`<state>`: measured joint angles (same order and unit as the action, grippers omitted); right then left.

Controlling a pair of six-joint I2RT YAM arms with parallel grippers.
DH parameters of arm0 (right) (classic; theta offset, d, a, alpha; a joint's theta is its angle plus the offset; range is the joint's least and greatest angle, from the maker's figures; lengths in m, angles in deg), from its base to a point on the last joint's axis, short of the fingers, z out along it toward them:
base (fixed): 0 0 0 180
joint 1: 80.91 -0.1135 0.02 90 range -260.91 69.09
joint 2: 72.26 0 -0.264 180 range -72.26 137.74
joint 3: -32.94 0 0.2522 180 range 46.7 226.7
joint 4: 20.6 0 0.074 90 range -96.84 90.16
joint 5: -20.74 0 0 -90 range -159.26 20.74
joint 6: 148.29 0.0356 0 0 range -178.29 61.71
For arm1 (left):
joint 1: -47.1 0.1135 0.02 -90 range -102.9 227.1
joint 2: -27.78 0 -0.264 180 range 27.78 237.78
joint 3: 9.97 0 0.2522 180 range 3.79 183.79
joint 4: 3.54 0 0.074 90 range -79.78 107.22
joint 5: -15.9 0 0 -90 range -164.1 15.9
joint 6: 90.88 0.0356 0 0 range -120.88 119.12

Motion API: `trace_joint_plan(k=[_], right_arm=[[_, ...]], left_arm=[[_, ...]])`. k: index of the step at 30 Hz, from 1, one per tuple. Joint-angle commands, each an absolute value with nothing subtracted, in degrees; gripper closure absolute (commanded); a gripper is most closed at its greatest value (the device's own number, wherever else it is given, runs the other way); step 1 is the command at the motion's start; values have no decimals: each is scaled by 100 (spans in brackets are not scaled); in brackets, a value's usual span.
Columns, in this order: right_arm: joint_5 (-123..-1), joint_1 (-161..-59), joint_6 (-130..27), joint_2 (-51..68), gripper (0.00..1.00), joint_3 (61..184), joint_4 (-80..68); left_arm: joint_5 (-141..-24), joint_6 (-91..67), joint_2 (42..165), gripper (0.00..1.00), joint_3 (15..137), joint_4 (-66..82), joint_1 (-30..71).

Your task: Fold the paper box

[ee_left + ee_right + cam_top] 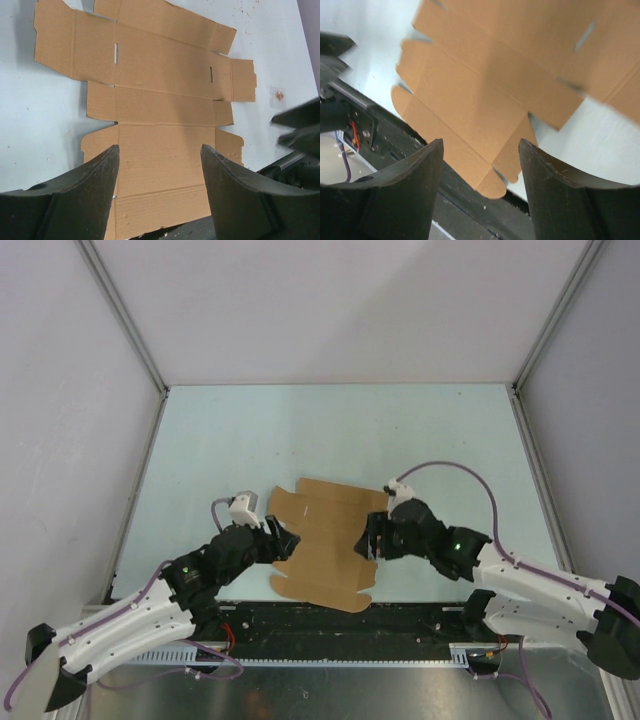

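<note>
Left wrist view: the left gripper (160, 150) holds its two black fingers spread wide with nothing between them, above the near end of the paper box (160, 85), a plain brown die-cut cardboard sheet. The right gripper (480, 145), equally wide and empty, hangs over the sheet's opposite side. The sheet lies flat and unfolded on the pale blue table (330, 430) between the two arms, one rounded flap overlapping the black strip (420, 615) at the near edge.
</note>
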<state>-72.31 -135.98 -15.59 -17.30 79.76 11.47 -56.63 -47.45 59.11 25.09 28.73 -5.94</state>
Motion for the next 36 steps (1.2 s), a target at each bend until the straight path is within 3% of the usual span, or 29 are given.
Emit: trace_joint_plan(k=[1,5,8,9,10,15,23,27,36], right_arm=[[-7288,-12710,-3477,-1593,30,9072,1444],[-5218,-11076,-4114,-560,28,9669,575],[-4626,-10624,-4822,311,25,10468,187],[-4649,-10605,-5036,932,25,10741,413],[-4667,-10605,-5238,1295,24,11326,545],[-3973,-10526,-6355,2668,22,12193,740],[-2647,-10130,-7076,3785,19,13010,1397],[-2540,-10200,-7349,4172,19,13274,1619],[-2769,-10438,-7788,4849,19,13793,2304]], left_arm=[[-5459,-4861,5828,28,2435,2780,-607],[-5432,-4843,5828,27,2418,2780,-607],[-5441,-4747,5793,17,2435,2789,-607],[-5372,-4755,5784,6,2435,2780,-607],[-5345,-4773,5723,1,2435,2789,-590],[-5239,-4782,5617,0,2549,2930,-467],[-4915,-4623,4730,0,2445,2991,-414],[-4861,-4509,4299,0,2365,3053,-396],[-4905,-4386,4808,0,2549,3176,-396]])
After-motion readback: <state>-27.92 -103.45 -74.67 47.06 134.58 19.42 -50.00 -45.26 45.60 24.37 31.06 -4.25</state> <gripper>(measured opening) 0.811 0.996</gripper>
